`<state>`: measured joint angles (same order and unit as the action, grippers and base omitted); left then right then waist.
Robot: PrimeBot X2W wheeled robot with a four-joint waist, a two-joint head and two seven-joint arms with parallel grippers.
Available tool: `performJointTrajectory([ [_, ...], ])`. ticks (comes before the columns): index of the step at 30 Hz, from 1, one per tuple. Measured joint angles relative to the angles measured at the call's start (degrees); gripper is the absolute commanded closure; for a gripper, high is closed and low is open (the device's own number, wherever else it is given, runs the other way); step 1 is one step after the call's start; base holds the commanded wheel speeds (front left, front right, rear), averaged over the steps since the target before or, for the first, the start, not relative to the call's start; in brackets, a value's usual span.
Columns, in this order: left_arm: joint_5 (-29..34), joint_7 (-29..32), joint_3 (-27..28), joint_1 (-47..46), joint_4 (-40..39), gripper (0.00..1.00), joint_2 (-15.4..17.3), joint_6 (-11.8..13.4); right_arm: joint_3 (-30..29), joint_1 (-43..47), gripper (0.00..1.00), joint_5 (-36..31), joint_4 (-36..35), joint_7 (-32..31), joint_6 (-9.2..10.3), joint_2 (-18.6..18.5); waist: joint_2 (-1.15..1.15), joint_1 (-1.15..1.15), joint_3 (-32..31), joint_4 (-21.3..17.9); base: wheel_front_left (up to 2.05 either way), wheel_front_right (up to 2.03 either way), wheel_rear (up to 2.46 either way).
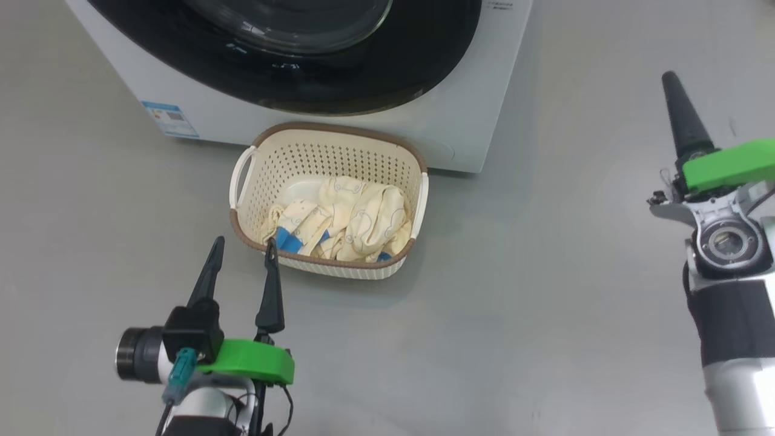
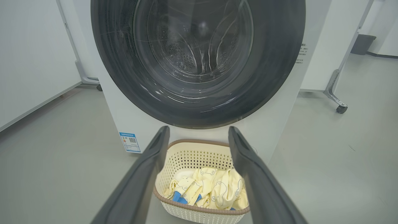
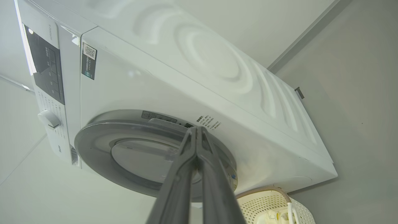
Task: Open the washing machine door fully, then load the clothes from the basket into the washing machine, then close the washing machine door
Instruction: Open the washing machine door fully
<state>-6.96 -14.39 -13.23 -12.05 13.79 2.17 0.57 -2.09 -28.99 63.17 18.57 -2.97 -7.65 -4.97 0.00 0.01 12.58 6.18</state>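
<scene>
- Large round washing machine door [image 1: 424,66] with a glossy black rim, on the big white front-loading washing machine [image 1: 466,115], looks shut; can't tell if there is any gap.
- Right gripper [image 1: 671,82]: dark fingers pressed together, holding nothing. Door rim at its 10 o'clock in head view, well apart; its wrist view has the tips aimed at that rim edge.
- Left gripper [image 1: 244,242]: spread wide, empty. Small cream-white perforated plastic basket [image 1: 339,128] at its 1 o'clock, just beside; cream-yellow, blue-trimmed clothes [image 1: 354,221] inside.
- Right arm likely better placed to open the door.
</scene>
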Motion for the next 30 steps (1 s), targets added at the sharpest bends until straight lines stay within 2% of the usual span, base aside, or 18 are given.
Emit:
performJointTrajectory([
  [6, -1.2, 0.0, -2.4, -2.4, -0.1, 0.0, -0.1, 0.5, -0.3, -6.2, 1.0, -0.1, 0.4, -3.2, 0.0, -3.0, 0.0, -0.01, 3.9, 2.2, 0.0, 0.0, 0.0],
  [30, -5.5, 0.0, -8.1, -7.5, -0.8, 0.0, -0.1, 2.6, 1.7, -27.3, 1.0, 0.4, 11.3, -12.3, 0.0, -6.6, 0.0, 0.0, 11.4, 9.8, 0.0, 0.0, 0.0],
])
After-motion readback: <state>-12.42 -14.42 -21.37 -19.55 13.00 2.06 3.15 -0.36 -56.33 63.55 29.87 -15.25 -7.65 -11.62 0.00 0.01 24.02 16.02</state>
